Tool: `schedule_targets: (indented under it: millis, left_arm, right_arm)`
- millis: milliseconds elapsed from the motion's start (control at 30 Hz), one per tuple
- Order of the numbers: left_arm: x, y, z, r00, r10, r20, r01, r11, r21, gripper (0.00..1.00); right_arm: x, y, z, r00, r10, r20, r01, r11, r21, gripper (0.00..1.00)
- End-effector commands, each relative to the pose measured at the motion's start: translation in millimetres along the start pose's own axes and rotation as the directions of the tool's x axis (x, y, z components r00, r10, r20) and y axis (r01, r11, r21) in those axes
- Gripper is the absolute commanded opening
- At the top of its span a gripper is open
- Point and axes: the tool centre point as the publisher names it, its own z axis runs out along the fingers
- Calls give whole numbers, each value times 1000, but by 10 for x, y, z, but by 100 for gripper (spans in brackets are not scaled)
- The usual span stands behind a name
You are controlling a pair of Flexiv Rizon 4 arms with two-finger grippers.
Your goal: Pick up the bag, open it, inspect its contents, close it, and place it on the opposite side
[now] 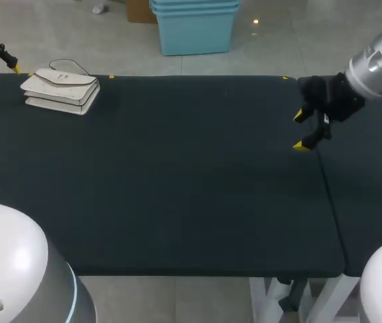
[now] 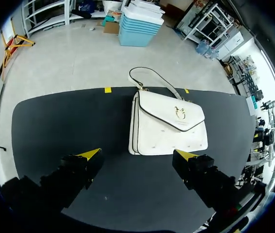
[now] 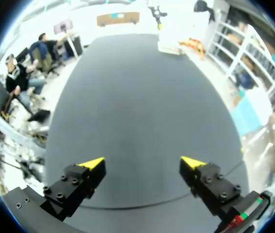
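White bag lies flat, probably soft, light, slick. Take the strap. Left gripper released beside bag; right gripper released, well apart.

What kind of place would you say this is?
Likely a robotics lab workbench: the left gripper and right gripper hang open at a dark table bearing a white handbag.

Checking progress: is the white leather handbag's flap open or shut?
Shut: the white leather handbag lies flat, flap folded down over its front.
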Motion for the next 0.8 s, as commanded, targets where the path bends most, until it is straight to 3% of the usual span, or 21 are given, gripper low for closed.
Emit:
schedule_targets:
  millis: [33, 133, 267, 367, 533, 600, 800]
  left_arm:
    - [-107, -123, 146, 772, -30, -635, -14, 998, -64, 100]
    - [-104, -123, 204, 753, -40, -657, 0, 998, -61, 94]
    - [-58, -119, 314, 742, -50, -669, 4, 997, -71, 95]
    - [-8, -116, 391, 746, -57, -663, 3, 997, -83, 85]
    - [26, -119, 505, 749, -68, -659, 9, 996, -93, 84]
    - [24, -122, 541, 743, -76, -665, 18, 995, -94, 76]
    - [-16, -158, 636, 749, -91, -657, 39, 995, -93, 63]
  right_arm:
    - [-2, 0, 2, 1000, -1, -1, 1, 1000, -1, 100]
    - [-2, 0, 2, 1000, -1, -1, 1, 1000, -1, 100]
    - [-2, 0, 2, 1000, -1, -1, 1, 1000, -1, 100]
    - [-2, 0, 2, 1000, -1, -1, 1, 1000, -1, 100]
    - [-2, 0, 2, 1000, -1, -1, 1, 1000, -1, 100]
    - [-2, 0, 2, 1000, -1, -1, 1, 1000, -1, 100]
    - [-2, 0, 2, 1000, -1, -1, 1, 1000, -1, 100]
